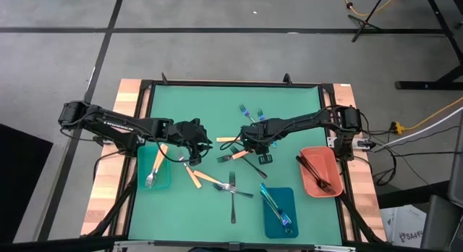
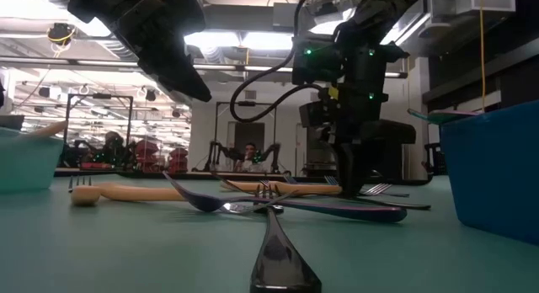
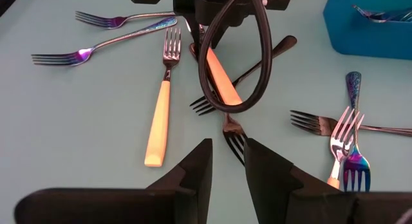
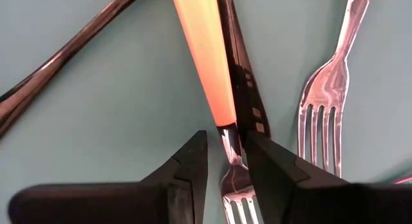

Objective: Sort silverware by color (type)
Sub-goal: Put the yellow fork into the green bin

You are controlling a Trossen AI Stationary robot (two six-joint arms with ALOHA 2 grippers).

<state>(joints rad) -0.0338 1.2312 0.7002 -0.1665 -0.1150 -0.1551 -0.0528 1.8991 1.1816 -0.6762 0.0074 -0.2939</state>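
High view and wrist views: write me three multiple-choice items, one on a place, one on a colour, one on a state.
1. The sorted dark utensils lie in:
A. the teal tray
B. the salmon-red tray
C. the blue tray

2. The fork at the right gripper has a handle that is:
A. black
B. iridescent blue
C. orange

3. The left gripper is:
A. clamped on a fork
B. open and empty
C. inside the blue tray

Answers:
1. B, the high view shows dark pieces in that tray.
2. C, the right wrist view shows the orange handle.
3. B, the left wrist view shows a bare gap.
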